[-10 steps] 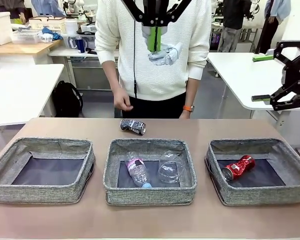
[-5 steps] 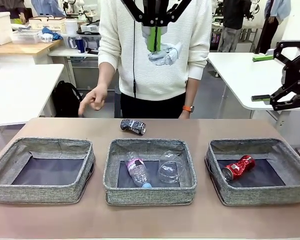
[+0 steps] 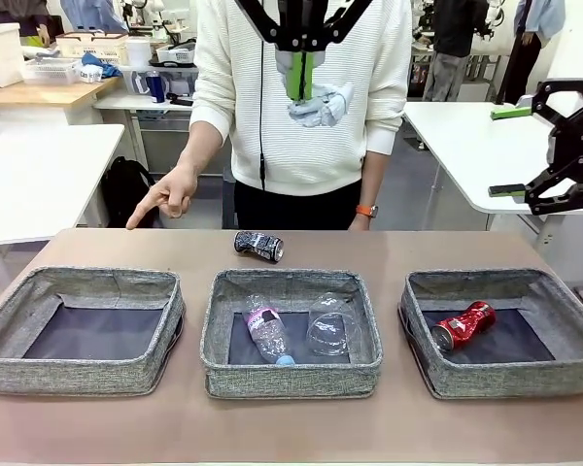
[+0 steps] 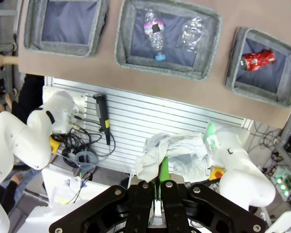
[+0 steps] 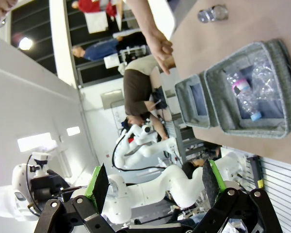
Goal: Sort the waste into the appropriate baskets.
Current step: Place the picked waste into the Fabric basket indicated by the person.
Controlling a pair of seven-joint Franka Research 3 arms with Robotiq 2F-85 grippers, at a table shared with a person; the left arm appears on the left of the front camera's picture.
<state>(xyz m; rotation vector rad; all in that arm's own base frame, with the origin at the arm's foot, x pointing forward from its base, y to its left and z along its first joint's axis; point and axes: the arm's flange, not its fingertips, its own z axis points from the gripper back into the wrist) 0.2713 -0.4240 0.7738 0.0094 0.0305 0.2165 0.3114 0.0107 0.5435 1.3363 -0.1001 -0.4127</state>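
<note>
Tabletop: brown tabletop (image 3: 291,427) carrying three shallow grey woven-fabric bins in a row along its near half; white work tables and shelves stand in the room beyond.
Left bin: left grey bin (image 3: 78,377) sits at the near left, its dark bottom showing.
Middle bin: middle grey bin (image 3: 291,377) holds the clear bottle with blue cap and pink label (image 3: 266,332) on its left side, cap toward the near wall, and the clear plastic cup (image 3: 330,325) just right of the bottle.
Right bin: right grey bin (image 3: 505,381) holds the crushed red can (image 3: 463,324), lying aslant on the left part of its bottom.
Loose can: crushed black-and-white can (image 3: 259,245) lies on its side on the tabletop, just beyond the far wall of the middle grey bin.
Left end effector: left end effector (image 3: 299,92) hangs high over the far middle, fingers pointing down, clenched on the white paper wad (image 3: 323,105), which bulges out to the right of the green pads.
Right end effector: right end effector (image 3: 496,151) hangs at the far right, well above the tabletop, released, jaws wide apart.
Person: person in a white knit sweater stands at the far side; the person's hand (image 3: 170,194) is over the far left of the tabletop, index finger pointing down and left.
</note>
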